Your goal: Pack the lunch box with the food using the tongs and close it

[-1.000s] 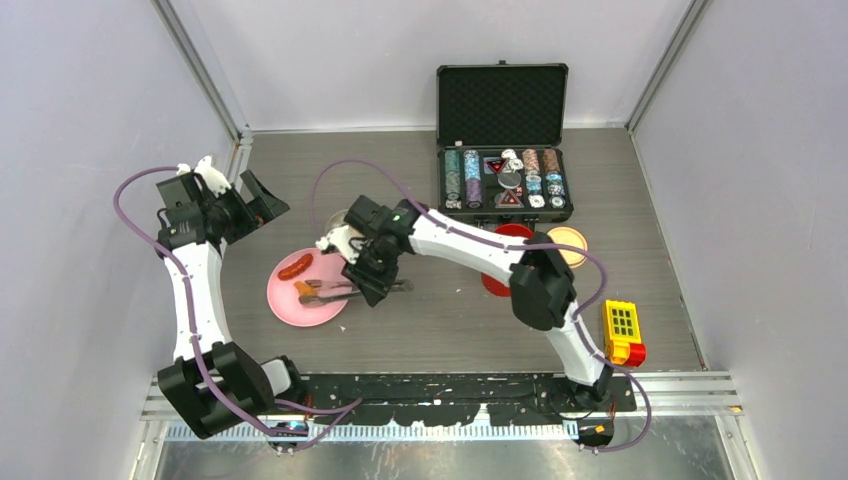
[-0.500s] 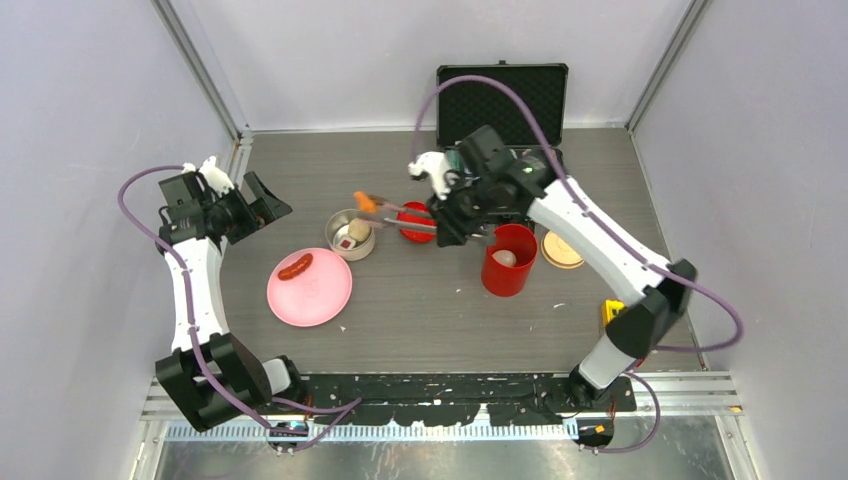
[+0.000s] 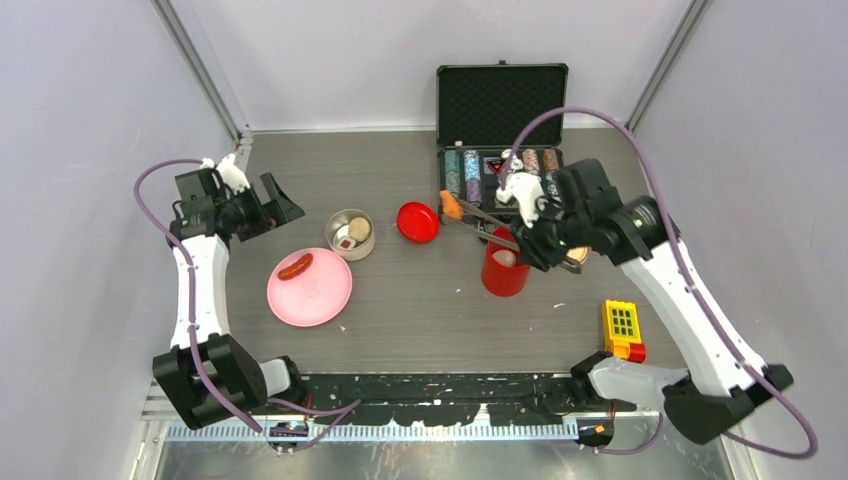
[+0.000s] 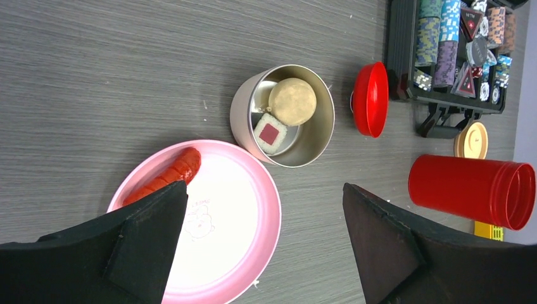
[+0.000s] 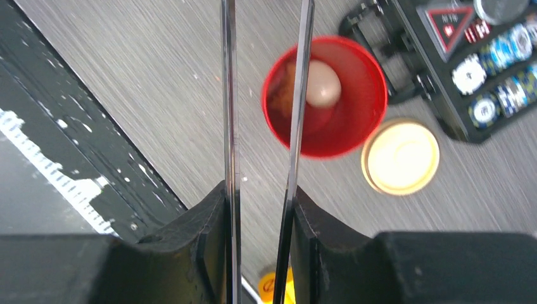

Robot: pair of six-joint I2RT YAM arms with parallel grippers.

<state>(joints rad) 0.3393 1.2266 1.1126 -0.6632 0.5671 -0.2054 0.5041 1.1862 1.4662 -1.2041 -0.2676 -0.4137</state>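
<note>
right gripper (image 3: 537, 243) squeezes tongs (image 3: 490, 222) | left gripper (image 4: 264, 185) wide | we move the nugget (image 3: 452, 207) over the red canister (image 3: 505, 276), then let go gently

A black case (image 3: 502, 95) stands open at the far side of the grey wood-grain table (image 3: 420, 320), with rows of poker chips (image 3: 472, 165) in its tray. A pink plate (image 3: 325, 300) lies well to the case's near left. A yellow and red block toy (image 3: 622, 330) sits to its near right.

Orange nugget (image 3: 452, 209) in tongs (image 3: 489, 220) near canister (image 3: 502, 283)
</note>
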